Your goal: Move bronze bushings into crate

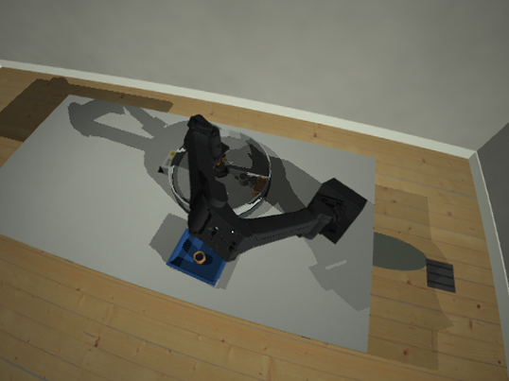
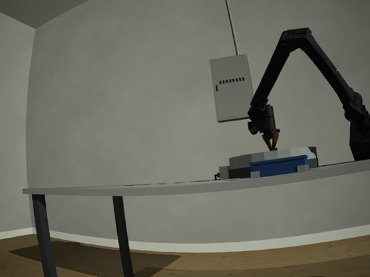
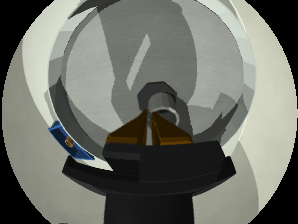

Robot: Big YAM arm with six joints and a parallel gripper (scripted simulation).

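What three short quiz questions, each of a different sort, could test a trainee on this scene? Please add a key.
1. True or false: one bronze bushing already lies in the blue crate.
2. Choose one. The gripper hangs: A) over the crate; B) over the turntable; C) past the table's edge.
3. Short answer: judging by the wrist view, what are the shut fingers clamped on?

Key: 1 true; 2 B; 3 a grey bushing, which is not a bronze one.
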